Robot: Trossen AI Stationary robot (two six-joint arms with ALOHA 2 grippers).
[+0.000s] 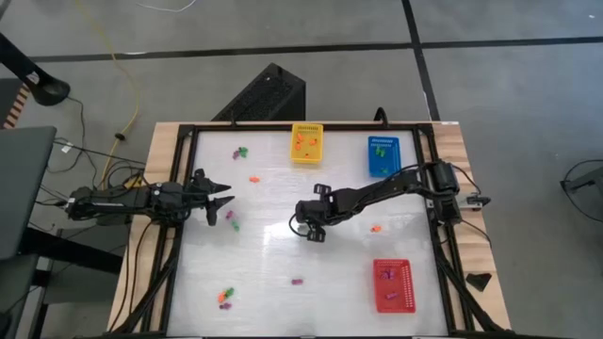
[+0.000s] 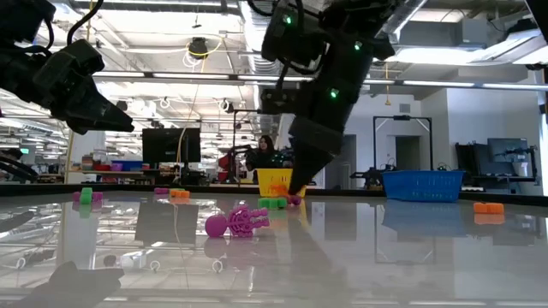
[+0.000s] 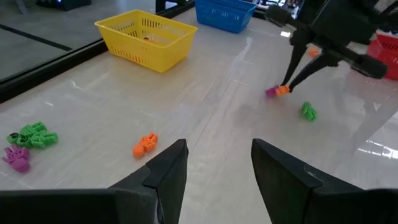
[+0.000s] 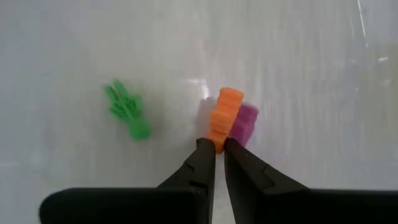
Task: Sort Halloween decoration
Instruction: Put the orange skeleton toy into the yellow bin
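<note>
Small Halloween trinkets in orange, green and purple lie scattered on the white table. My right gripper [image 4: 219, 144] stands at the table's middle [image 1: 314, 233], shut on an orange trinket [image 4: 224, 115]. A purple trinket [image 4: 245, 121] lies right beside the orange one, and a green one [image 4: 127, 112] lies a little apart. My left gripper [image 1: 226, 201] waits open at the table's left side, above the surface, with nothing between its fingers [image 3: 168, 168]. My right gripper pinches the orange trinket's near end [image 4: 217, 140] between its two fingertips. The fingers come from above, slanting down from the table's right side. The trinket sticks out beyond the fingertips [image 3: 283, 90], very low; whether it is clear of the table I cannot tell.
A yellow basket [image 1: 306, 143] and a blue basket [image 1: 383, 155] stand at the far edge, a red basket [image 1: 393, 284] at the near right. More trinkets [image 1: 231, 221] lie at the far left [image 1: 240, 151], near the left gripper, at the near left [image 1: 224, 297] and right of centre [image 1: 376, 227].
</note>
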